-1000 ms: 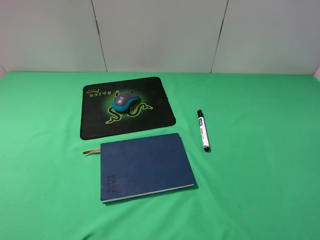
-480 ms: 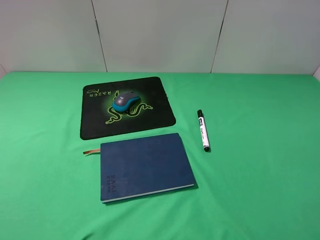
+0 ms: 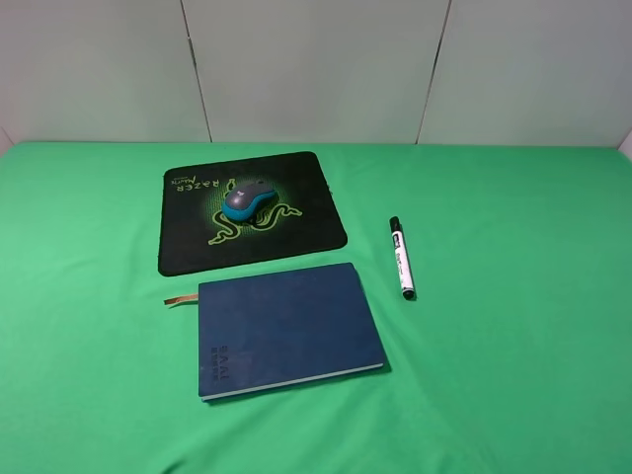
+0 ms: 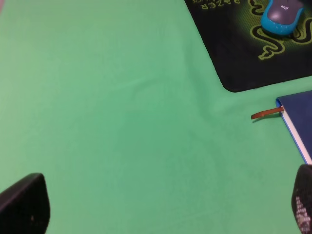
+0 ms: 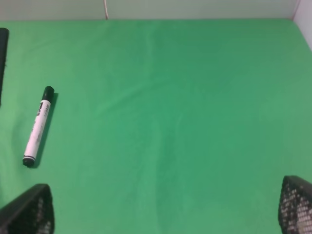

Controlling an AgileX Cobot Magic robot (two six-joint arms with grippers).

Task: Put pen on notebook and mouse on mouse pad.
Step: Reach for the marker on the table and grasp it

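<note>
**pen on the cloth, mouse on its pad, both grippers wide open**

the pen [image 3: 401, 258] lies flat on the green worktop [image 3: 513, 326], to the right of the notebook [image 3: 286, 326] and apart from it, with bare cloth between the two. its black cap points toward the far wall, and its white barrel shows a dark label. the notebook is closed, navy cover up. its embossed lettering is near the left edge, its pale page edges show along the near side, and a tan ribbon [image 3: 179, 299] trails out of its far left corner onto the cloth.

the mouse [image 3: 246, 200] sits on the mouse pad [image 3: 296, 232], over the green snake emblem, grey top up and teal sides showing. the pad lies just behind the notebook. their facing edges come very close, but i cannot tell whether they touch.

the left gripper [image 4: 162, 202] shows only as two dark fingertips [image 4: 22, 204] set far apart. it is wide open with nothing in it, above bare cloth. ahead of it lie a corner of the pad, the mouse and the ribboned corner of the notebook.

the right gripper [image 5: 161, 207] is likewise spread wide and empty — two black mesh-textured fingertips [image 5: 29, 212] over plain green. the pen lies ahead of it and off to one side, well apart from either fingertip.

pale wall panels [image 3: 316, 69] stand behind the worktop.
</note>
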